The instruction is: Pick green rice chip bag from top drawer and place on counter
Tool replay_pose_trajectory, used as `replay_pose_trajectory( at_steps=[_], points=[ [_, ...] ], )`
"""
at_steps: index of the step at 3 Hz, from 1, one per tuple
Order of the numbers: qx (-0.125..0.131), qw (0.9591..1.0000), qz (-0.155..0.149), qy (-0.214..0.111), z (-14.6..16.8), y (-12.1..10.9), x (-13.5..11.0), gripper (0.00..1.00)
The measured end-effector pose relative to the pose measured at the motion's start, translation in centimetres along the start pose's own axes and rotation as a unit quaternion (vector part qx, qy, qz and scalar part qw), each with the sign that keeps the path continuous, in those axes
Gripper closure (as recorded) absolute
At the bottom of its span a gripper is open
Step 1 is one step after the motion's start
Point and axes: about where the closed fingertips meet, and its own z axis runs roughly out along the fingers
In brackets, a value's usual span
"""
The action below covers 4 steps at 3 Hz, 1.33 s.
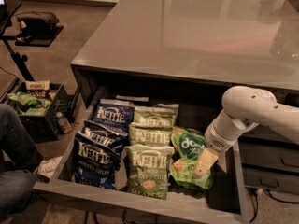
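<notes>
green rice chip bag [187, 143]: lying in top drawer [140, 203], just right of olive kettle bags [148, 146]. gripper [202, 168]: down at bag's right edge; open or closed not discernible. counter [187, 31]: above, behind drawer.

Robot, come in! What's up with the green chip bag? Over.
Pincer over green rice chip bag, right side of open top drawer. Bag not yet lifted. Kettle bags packed alongside.

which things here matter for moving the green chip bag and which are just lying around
Job: green rice chip bag; top drawer; counter; gripper, low in the drawer at the bag's right side.
Lying about: blue Kettle bags; olive Kettle bags; floor crate.
</notes>
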Motion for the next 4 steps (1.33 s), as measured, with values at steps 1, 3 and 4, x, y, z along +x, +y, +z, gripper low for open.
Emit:
replay_pose_trajectory(
  at_steps=[1,3,4],
  points=[
    [-0.012,0.9999,0.011,-0.004,1.22,0.11,0.45,0.18],
    [-0.012,0.9999,0.011,-0.004,1.25,0.11,0.46,0.64],
    [-0.012,0.9999,0.011,-0.004,1.25,0.12,0.46,0.87]
  ],
)
